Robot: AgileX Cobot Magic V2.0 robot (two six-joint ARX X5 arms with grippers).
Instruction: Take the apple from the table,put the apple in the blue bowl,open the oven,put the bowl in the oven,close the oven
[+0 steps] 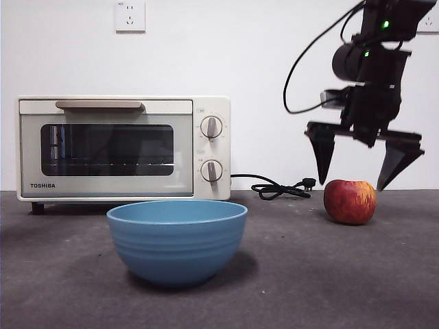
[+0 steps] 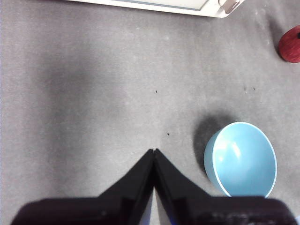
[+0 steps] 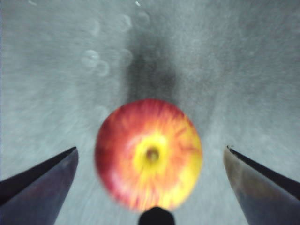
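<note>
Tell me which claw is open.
The right claw, spread wide just above the apple. The left claw is shut, beside the blue bowl.

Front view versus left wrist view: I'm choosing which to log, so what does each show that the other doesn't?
Only the front view shows the open right end effector above the apple, the oven's shut door, and its cord. Only the left wrist view shows the shut left end effector and the blue bowl's empty inside. Both show bowl, apple, oven and table.
</note>
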